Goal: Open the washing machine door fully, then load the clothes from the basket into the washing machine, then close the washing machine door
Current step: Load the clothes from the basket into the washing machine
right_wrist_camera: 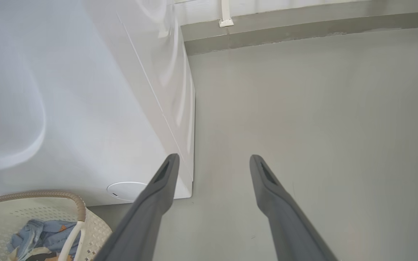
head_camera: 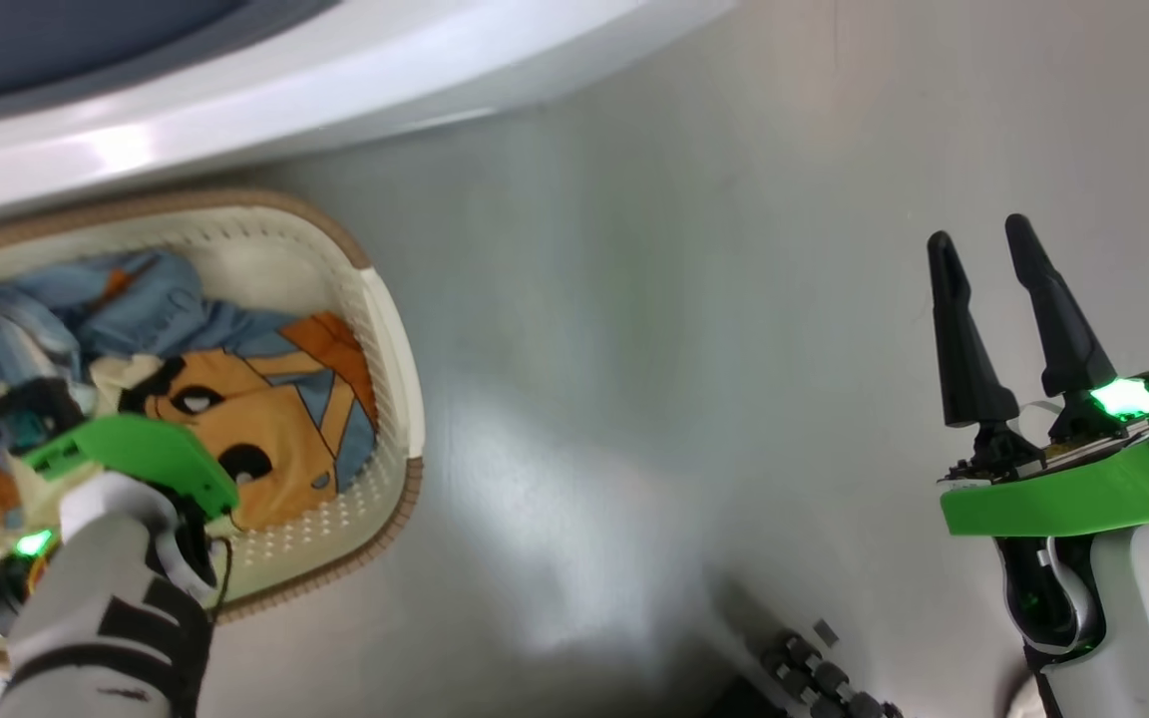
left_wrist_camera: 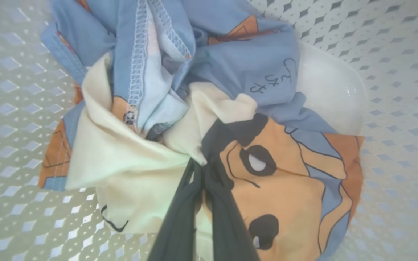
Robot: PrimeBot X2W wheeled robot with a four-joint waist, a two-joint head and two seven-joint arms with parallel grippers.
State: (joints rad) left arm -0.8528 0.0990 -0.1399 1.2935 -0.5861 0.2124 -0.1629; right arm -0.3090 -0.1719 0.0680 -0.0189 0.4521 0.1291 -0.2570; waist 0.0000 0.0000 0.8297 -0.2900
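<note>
Writing on clothes: a few dark hand-drawn characters on the blue cloth, not readable.
Print: orange cartoon face with black eyes and outlines, on blue and cream fabric.
Container: basket, cream and perforated, with a brown woven-look rim.
Contents: the clothes, bunched in one heap on the basket bottom.
Position: basket stands on the floor, just beside the front of the washing machine.
Left arm: left gripper is down inside the basket, fingers closed together, pinching a gathered fold of cream cloth.
Right arm: right gripper is over bare floor, well apart from the basket, fingers spread with nothing between them.
Machine detail: white casing with a round white cap low on the front, near the basket rim.
</note>
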